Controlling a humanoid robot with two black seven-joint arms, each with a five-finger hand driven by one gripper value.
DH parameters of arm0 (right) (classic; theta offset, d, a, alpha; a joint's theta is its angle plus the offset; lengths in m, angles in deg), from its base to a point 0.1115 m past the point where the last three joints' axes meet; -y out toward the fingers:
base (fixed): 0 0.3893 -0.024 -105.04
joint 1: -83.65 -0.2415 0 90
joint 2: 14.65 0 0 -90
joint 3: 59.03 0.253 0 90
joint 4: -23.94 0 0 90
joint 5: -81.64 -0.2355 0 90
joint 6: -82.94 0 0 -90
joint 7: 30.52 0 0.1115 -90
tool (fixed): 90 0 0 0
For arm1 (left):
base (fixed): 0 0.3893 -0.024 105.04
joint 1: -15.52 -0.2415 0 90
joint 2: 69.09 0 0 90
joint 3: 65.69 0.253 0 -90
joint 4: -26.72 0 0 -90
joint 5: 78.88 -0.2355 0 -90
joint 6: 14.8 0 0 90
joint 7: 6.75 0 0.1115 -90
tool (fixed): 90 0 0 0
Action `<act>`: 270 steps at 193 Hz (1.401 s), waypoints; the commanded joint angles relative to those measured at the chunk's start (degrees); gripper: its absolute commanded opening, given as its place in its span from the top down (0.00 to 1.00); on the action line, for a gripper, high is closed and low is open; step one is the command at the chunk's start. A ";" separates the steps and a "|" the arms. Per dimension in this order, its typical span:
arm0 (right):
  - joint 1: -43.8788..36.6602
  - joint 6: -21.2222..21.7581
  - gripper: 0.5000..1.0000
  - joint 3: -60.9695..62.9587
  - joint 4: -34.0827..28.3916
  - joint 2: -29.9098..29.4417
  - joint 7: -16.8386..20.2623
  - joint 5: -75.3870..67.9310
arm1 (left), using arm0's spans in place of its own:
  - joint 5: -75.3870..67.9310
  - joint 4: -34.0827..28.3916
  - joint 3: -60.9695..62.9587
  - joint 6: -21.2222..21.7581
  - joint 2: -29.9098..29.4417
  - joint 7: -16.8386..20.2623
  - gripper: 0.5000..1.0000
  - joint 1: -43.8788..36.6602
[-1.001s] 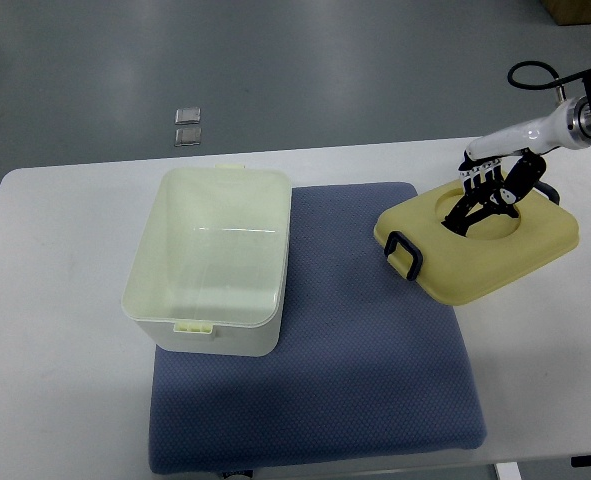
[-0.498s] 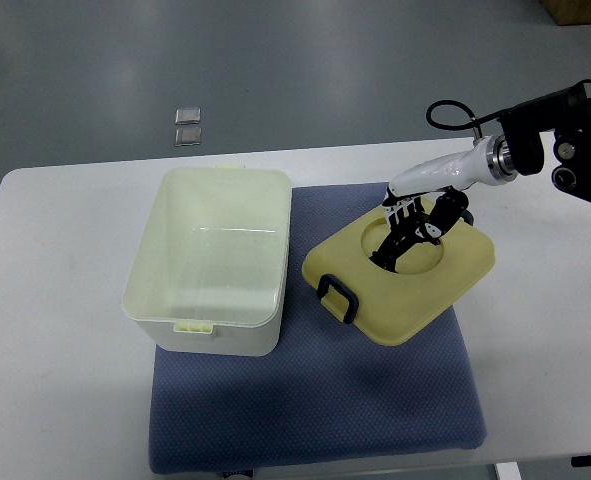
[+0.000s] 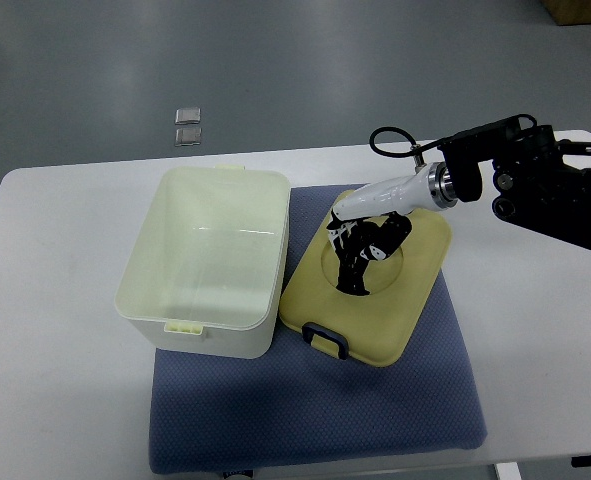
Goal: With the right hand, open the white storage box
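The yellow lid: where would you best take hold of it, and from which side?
Probably at the round recess in the middle of the yellow lid, coming from above. The lid is held over the blue mat, and the right hand already reaches into that hollow. The dark handle at its near edge is another option.

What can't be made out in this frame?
- Right hand grip: dark fingers merge in the lid's recess, top view.
- Lid's far handle: hidden by the arm.
- Two floor items: too small to identify.
- Left hand: outside the frame.

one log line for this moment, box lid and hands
right hand: shut on lid | lid: off, held over blue mat beside box | box: open | left hand: not in view
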State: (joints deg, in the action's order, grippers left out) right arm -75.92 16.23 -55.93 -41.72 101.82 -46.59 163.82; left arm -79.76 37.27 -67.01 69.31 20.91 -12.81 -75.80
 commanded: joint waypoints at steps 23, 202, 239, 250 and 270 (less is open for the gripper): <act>0.32 -0.18 1.00 0.24 0.53 -0.11 -0.01 -0.01 | 0.00 0.00 0.00 0.00 0.00 0.00 0.00 0.00; 11.74 -4.92 0.15 33.90 19.70 -6.87 0.87 -46.92 | 0.00 0.62 0.18 0.00 0.00 0.00 0.00 0.00; 16.23 -9.67 0.15 35.14 20.40 -11.62 2.63 -83.50 | -0.09 0.71 0.18 -0.09 0.00 0.00 0.00 0.09; 17.45 -10.55 0.15 35.14 21.45 -12.50 2.54 -92.81 | 0.00 0.62 0.18 -0.09 0.00 0.00 0.00 0.00; 19.39 -10.99 0.15 35.58 21.98 -13.38 1.84 -103.02 | 0.00 0.71 0.18 -0.09 0.00 0.00 0.00 0.00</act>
State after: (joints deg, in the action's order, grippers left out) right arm -58.46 5.77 -20.79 -20.35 89.42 -44.16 72.16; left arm -79.84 37.96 -66.83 69.22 20.91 -12.81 -75.79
